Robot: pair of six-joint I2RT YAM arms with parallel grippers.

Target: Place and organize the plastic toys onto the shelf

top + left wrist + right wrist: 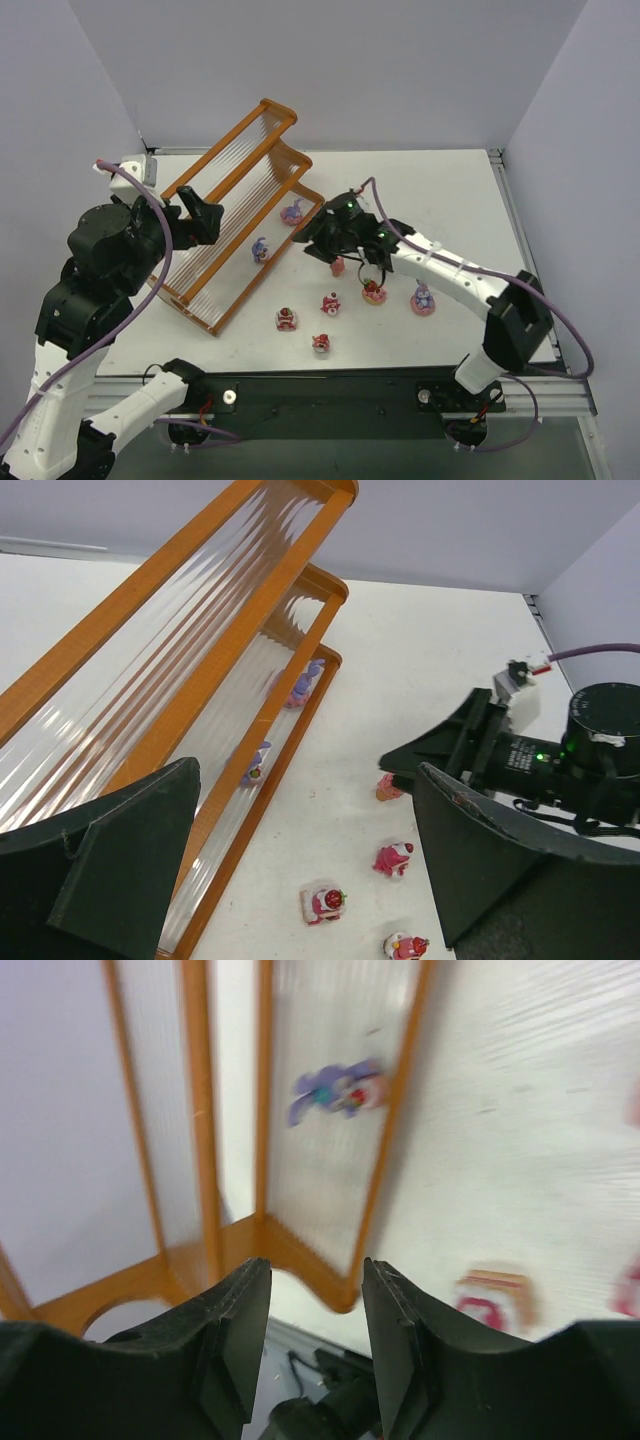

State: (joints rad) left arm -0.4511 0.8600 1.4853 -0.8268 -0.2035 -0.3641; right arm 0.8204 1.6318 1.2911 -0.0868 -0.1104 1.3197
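Observation:
The orange-framed shelf (240,180) stands diagonally at the left. A purple bunny (293,212) and a second purple toy (260,250) sit on its lowest tier; both show in the left wrist view (297,686) (257,763). Several pink and red toys lie on the table: a cupcake (337,266), a donut (374,292) and others (423,300) (331,303) (287,319) (321,344). My right gripper (314,236) is partly open and empty beside the shelf's lower right corner. My left gripper (207,220) is open and empty above the shelf's tiers.
The right wrist view is blurred; it shows the shelf (265,1230), a purple toy (335,1092) on its tier and a red-pink toy (490,1300) on the table. The right arm (560,765) fills the right of the left wrist view. Walls enclose the table.

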